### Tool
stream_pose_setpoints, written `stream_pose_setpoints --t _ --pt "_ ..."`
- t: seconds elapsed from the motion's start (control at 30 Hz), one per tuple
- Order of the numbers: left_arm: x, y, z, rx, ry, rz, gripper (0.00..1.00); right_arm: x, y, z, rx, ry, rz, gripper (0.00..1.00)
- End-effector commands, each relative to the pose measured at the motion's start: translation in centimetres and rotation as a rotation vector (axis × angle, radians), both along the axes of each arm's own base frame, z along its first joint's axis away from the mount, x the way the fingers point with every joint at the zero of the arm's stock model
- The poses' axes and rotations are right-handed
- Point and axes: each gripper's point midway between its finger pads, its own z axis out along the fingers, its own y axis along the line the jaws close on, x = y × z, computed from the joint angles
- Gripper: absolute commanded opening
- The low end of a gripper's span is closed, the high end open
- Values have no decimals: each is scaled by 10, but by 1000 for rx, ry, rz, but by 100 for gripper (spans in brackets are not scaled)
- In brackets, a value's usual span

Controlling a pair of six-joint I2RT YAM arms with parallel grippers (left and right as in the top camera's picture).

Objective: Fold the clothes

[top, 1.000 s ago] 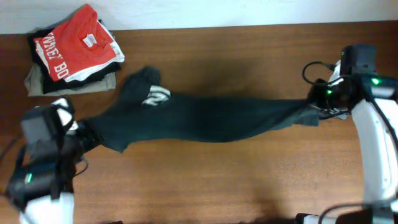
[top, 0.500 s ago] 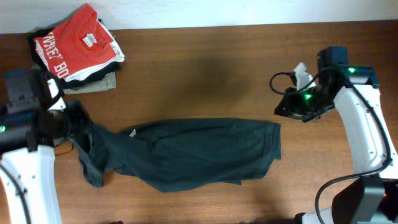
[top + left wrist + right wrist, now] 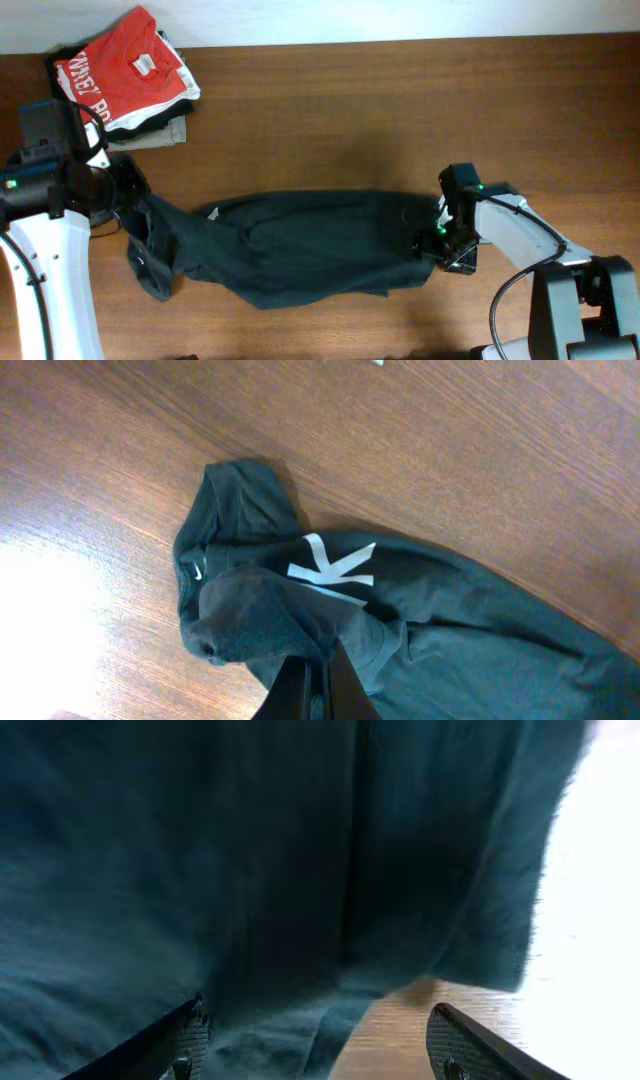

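Note:
The clothes (image 3: 300,245), one dark charcoal garment, lie bunched lengthwise across the middle of the wooden table (image 3: 330,120). My left gripper (image 3: 128,200) is shut on their left end, and a short flap hangs below it. In the left wrist view the fabric (image 3: 450,620) shows a white print mark (image 3: 335,565), and the left gripper (image 3: 318,665) pinches a fold between its closed fingers. My right gripper (image 3: 432,245) sits low at the right edge of the garment. In the right wrist view the right gripper (image 3: 320,1030) stands open, with cloth (image 3: 250,870) and bare wood in front of it.
A stack of folded garments topped by a red T-shirt (image 3: 125,75) with white letters sits at the back left corner, close behind my left arm. The table's back edge runs along a pale wall (image 3: 400,20).
The garment, stretched between both grippers a second ago, now lies slack on the table. The right gripper let go, opened, and came back low at the right edge. The left gripper barely moved.

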Motion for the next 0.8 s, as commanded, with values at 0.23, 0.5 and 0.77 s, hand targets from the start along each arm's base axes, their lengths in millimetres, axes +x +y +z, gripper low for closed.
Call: stream_pose_setpoints --t 0.23,0.5,0.77 --pt "0 4 2 20 -4 -3 0 20 7 -7 33 -93 -62 4" --pt "2 9 3 46 -9 8 0 149 19 95 78 -491 -35 8" --pt "35 17 -31 67 -93 10 0 239 29 59 102 -737 8 99"
